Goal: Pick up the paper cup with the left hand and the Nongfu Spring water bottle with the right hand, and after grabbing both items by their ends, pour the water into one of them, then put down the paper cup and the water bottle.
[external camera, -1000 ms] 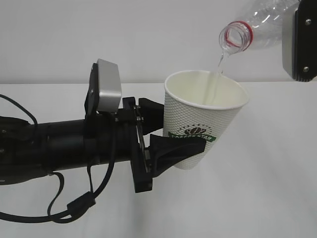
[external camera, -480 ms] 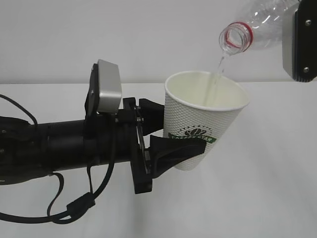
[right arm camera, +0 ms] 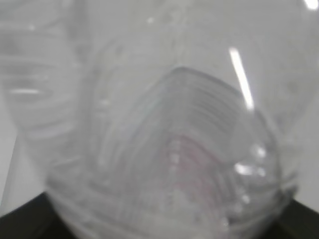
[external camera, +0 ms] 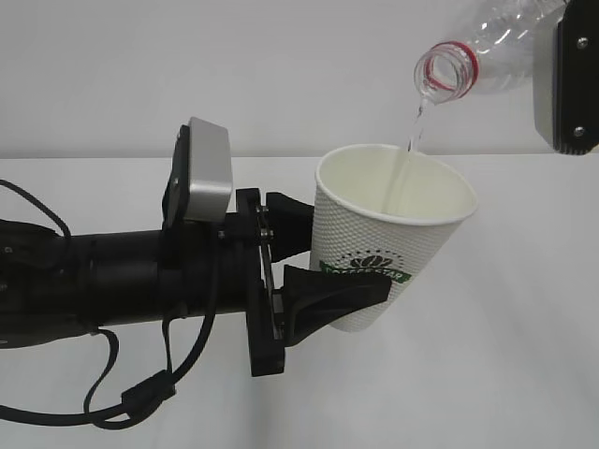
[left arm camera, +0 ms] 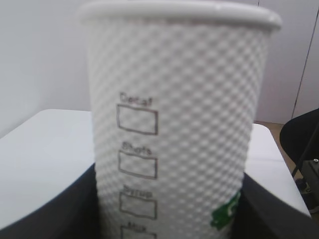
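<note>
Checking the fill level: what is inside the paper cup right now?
A thin stream of water falls from the tilted bottle into the paper cup. Only its pale inner wall shows; the cup's own wall hides the bottom and water level.

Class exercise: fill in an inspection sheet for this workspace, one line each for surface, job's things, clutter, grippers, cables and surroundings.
Surface: white table, bare where seen.
Job's things: paper cup held off the table, tilted; water bottle tipped above it, red-ringed mouth down; thin water stream falling into the cup.
Clutter: nothing seen.
Grippers: left gripper closed on the cup's lower wall; right gripper holds the bottle, fingers hidden.
Cables: black cables hang under the left arm.
Surroundings: plain white wall.
</note>
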Controlling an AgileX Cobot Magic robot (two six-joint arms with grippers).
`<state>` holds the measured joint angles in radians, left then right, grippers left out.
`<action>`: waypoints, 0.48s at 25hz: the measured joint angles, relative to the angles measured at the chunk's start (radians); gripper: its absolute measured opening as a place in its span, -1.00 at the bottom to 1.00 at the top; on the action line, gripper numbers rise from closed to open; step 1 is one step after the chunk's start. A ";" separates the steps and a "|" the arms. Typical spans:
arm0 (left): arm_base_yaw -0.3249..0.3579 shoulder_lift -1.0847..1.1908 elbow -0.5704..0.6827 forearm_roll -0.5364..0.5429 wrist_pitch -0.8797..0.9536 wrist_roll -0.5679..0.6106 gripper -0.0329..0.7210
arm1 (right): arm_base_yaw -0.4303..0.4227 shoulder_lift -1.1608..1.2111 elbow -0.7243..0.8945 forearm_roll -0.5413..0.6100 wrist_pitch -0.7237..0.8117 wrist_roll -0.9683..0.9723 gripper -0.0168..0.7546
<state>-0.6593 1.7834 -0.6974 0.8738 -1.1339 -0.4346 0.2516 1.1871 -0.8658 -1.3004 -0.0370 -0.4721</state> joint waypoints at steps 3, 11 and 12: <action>0.000 0.000 0.000 0.000 0.000 0.000 0.30 | 0.000 0.000 0.000 0.000 0.000 0.000 0.41; 0.000 0.000 0.000 0.002 0.000 0.000 0.30 | 0.000 0.000 0.000 0.000 0.000 0.000 0.41; 0.000 0.000 0.000 0.002 0.000 0.000 0.30 | 0.000 0.000 0.000 0.000 0.000 0.000 0.41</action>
<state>-0.6593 1.7834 -0.6974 0.8759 -1.1339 -0.4346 0.2516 1.1871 -0.8658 -1.3004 -0.0370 -0.4721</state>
